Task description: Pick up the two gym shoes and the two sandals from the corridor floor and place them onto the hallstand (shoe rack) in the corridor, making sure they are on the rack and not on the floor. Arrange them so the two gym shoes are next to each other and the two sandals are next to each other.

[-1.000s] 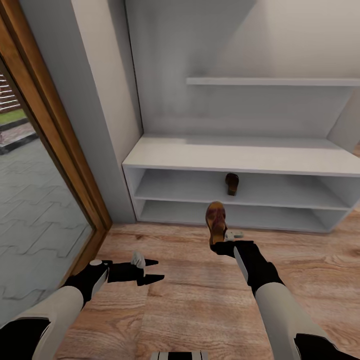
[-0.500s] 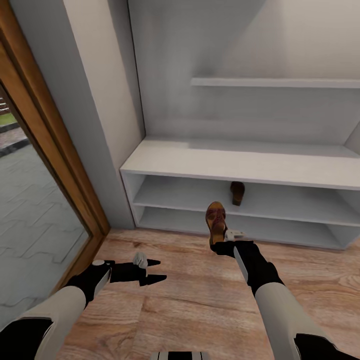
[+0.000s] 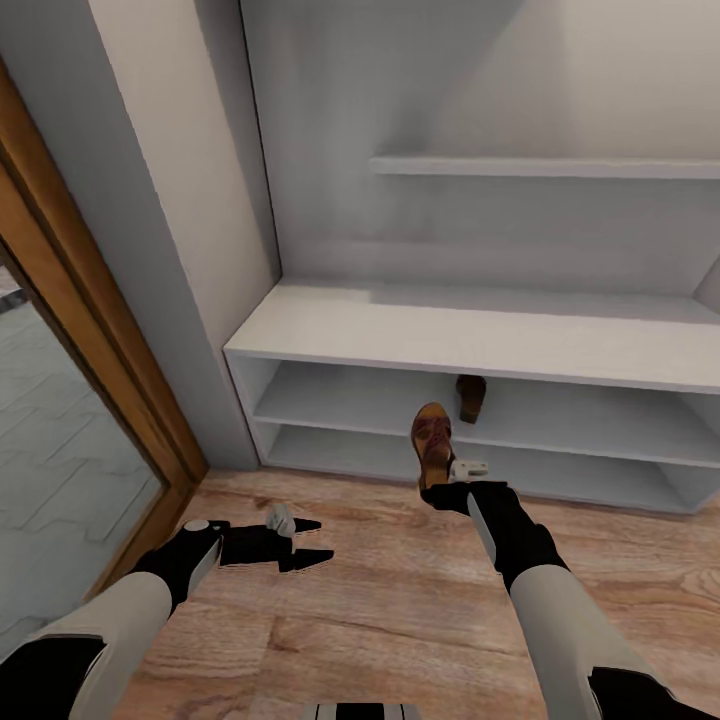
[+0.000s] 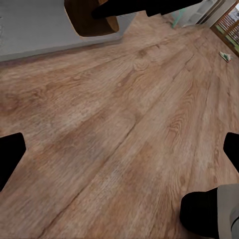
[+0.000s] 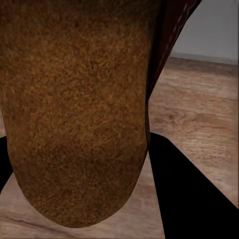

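Fingers (image 3: 440,492) mostly hidden behind gripped sandal (image 3: 432,443).

The right hand (image 3: 437,487) is closed on the heel end of a reddish-brown sandal (image 3: 432,443), toe pointing toward the light grey hallstand (image 3: 480,340). The held sandal hangs above the wood-plank floor (image 3: 400,600), just in front of the hallstand's two low open tiers. A second sandal (image 3: 470,396) sits on the upper of those tiers. The left hand (image 3: 308,539), fingers apart and holding nothing, hovers over the floor near a wood-framed glass door (image 3: 70,400).
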Robot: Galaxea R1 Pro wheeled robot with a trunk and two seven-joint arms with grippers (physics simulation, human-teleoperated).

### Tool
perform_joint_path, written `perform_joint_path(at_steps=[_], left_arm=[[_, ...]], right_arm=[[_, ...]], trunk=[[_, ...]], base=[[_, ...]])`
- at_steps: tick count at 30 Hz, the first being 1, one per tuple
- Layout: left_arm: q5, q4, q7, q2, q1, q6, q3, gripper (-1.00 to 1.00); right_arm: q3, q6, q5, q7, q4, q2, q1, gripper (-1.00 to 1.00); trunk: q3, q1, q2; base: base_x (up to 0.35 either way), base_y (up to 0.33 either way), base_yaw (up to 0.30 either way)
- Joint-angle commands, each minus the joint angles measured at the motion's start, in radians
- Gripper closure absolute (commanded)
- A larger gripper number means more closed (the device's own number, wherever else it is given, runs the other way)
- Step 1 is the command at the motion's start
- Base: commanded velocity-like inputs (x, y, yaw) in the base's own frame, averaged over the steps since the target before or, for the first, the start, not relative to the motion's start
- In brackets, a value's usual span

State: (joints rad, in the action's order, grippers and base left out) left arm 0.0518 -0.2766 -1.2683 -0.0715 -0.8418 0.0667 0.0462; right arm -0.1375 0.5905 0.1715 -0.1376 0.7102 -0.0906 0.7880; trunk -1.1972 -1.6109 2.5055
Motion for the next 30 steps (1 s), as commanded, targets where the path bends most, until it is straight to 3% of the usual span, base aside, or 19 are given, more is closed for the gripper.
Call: perform_joint_path(at_steps=[1, 5, 8, 15, 30], left_arm=[[0.000, -0.001, 0.000, -0.001, 0.000, 0.007, 0.004, -1.00], [-0.001, 0.001, -0.001, 0.002, 0.000, 0.007, 0.004, -1.00], [-0.001, 0.028, 0.000, 0.019, 0.000, 0.007, 0.004, -1.00], [0.002, 0.108, 0.001, 0.050, 0.006, 0.015, 0.004, -1.00], [0.000, 0.125, 0.000, 0.081, 0.047, 0.048, 0.005, -1.00]], right_arm=[[-0.006, 0.005, 0.008, -0.007, 0.002, -0.001, 0.000, 1.00], [-0.006, 0.005, 0.008, -0.007, 0.002, -0.001, 0.000, 1.00], [-0.006, 0.005, 0.008, -0.007, 0.002, -0.001, 0.000, 1.00], [-0.006, 0.004, 0.008, -0.007, 0.002, -0.001, 0.000, 1.00], [-0.005, 0.003, 0.008, -0.006, 0.002, -0.001, 0.000, 1.00]], trunk=[[-0.001, 0.000, 0.000], [-0.001, 0.000, 0.000], [-0.001, 0.000, 0.000], [-0.001, 0.000, 0.000], [-0.001, 0.000, 0.000]], base=[[0.327, -0.041, 0.000], [0.330, -0.019, 0.000], [0.197, -0.005, 0.000], [0.039, -0.001, 0.000], [0.020, 0.000, 0.000]])
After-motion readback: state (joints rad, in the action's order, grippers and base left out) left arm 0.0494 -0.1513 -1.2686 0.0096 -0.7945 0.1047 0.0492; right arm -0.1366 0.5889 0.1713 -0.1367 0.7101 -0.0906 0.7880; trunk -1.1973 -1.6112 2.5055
